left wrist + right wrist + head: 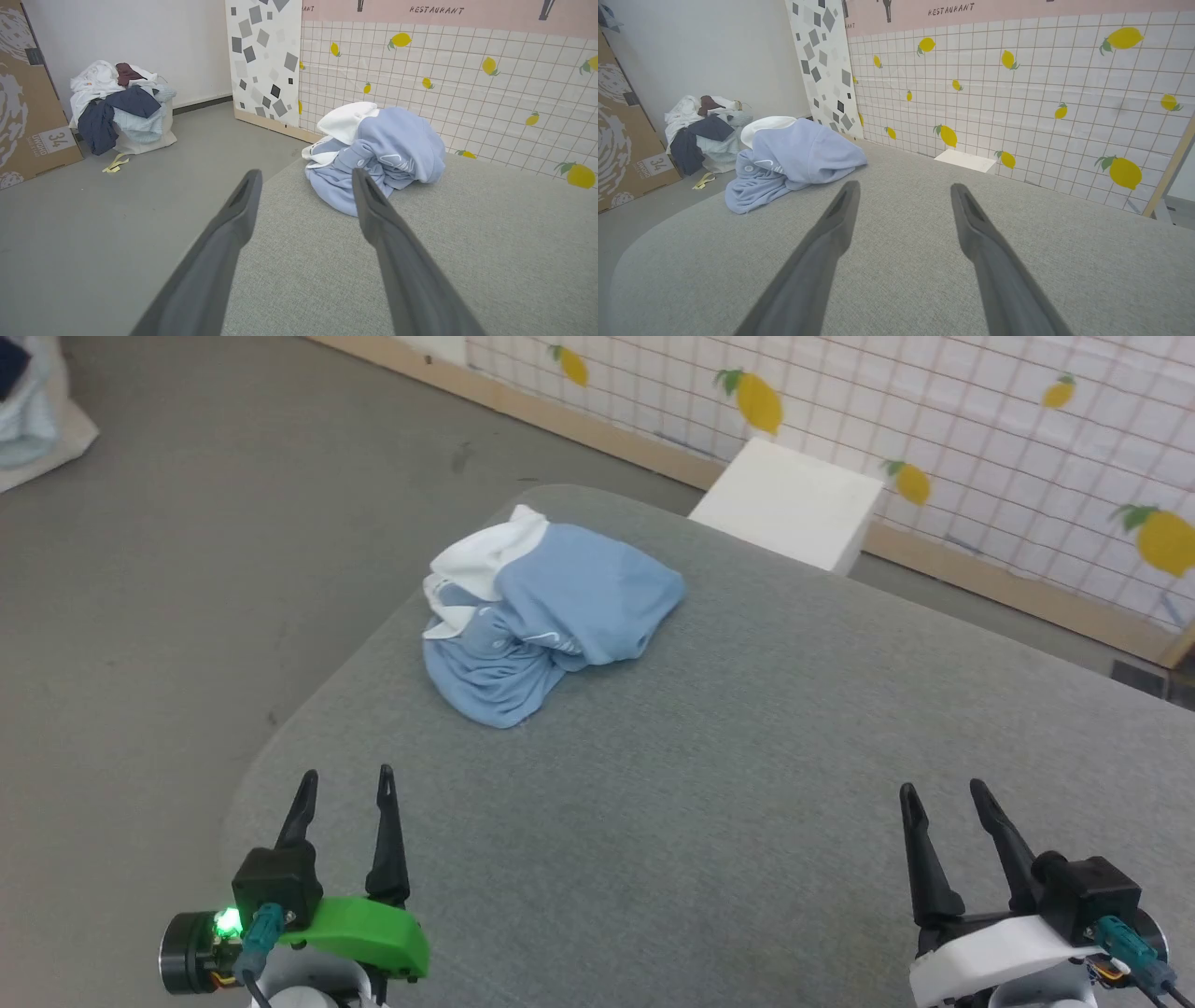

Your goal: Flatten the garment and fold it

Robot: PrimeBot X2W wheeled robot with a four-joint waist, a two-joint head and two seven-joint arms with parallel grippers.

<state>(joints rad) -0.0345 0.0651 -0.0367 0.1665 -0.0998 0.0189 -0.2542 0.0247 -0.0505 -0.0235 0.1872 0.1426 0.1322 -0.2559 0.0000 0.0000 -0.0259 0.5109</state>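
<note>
Crumpled garment (551,616) seen heaped near far left edge of grey table (709,784). Over table's near side, left gripper (346,775) and right gripper (941,789) held with jaws spread, nothing pinched. Risk judged: several layers caught in one pinch, or heap dragged off table edge.
</note>
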